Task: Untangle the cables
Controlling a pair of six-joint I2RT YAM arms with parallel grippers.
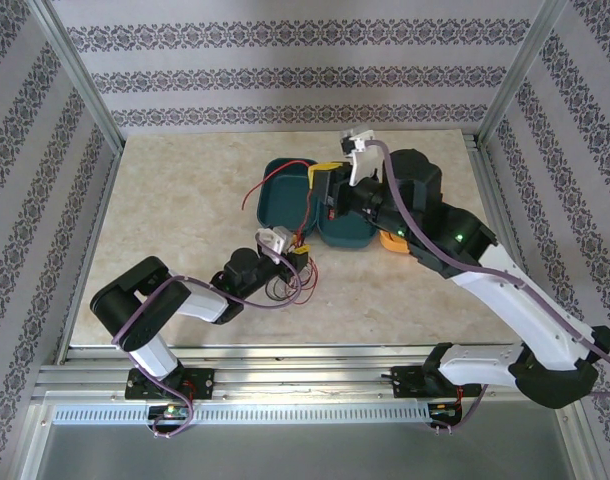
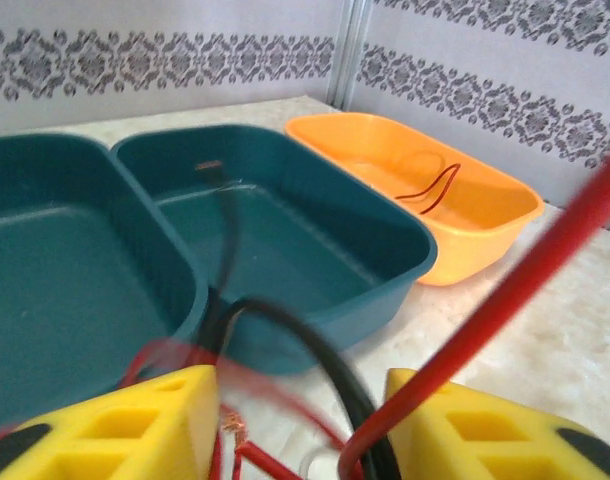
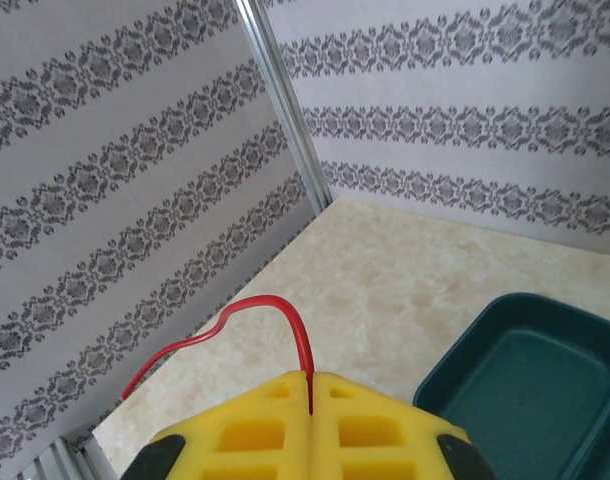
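cables (image 1: 291, 287) tangled beside teal trays (image 2: 385, 293), red strand (image 2: 431, 190) in orange tray (image 2: 470, 258)

You lose the thin red and black wires (image 2: 325, 355) to blur between the yellow foam fingers (image 2: 135, 420) of the left gripper (image 2: 300, 390). The curly red wire (image 3: 303, 345) vanishes into the clamped right gripper (image 3: 310, 385), its free end in view.

A robot lab cell — aluminium frame (image 1: 80, 70), wallpaper-print walls (image 1: 285, 75), marble-look tabletop (image 1: 185, 220), arms (image 1: 175, 300) bolted at its edge.

Bright, even light, faint shadows; cables (image 2: 515, 290) blurred and unfocused close to left wrist lens.
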